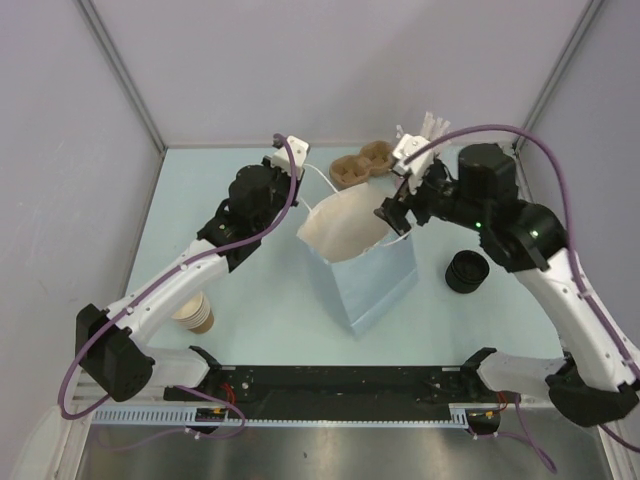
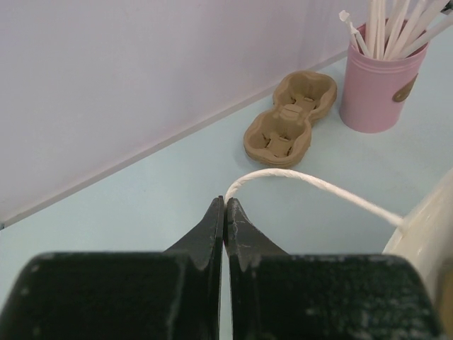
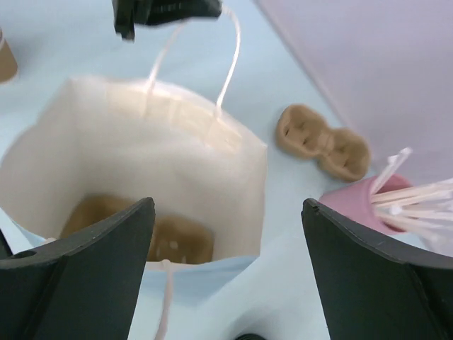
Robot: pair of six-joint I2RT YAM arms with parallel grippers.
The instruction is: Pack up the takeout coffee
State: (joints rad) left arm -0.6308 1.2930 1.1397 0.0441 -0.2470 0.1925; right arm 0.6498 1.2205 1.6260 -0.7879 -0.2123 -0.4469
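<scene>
Right wrist: right gripper [image 3: 226,205] gapes over bag [image 3: 141,142], left gripper [image 2: 224,209] pinches handle [image 2: 297,176]; coffee, light and crushable, wants gentle wall grip.

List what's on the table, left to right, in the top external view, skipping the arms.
stack of tan cups → blue paper bag → black round lid. The brown cup carrier sits behind the bag and overlaps it sideways, so it is left out.
</scene>
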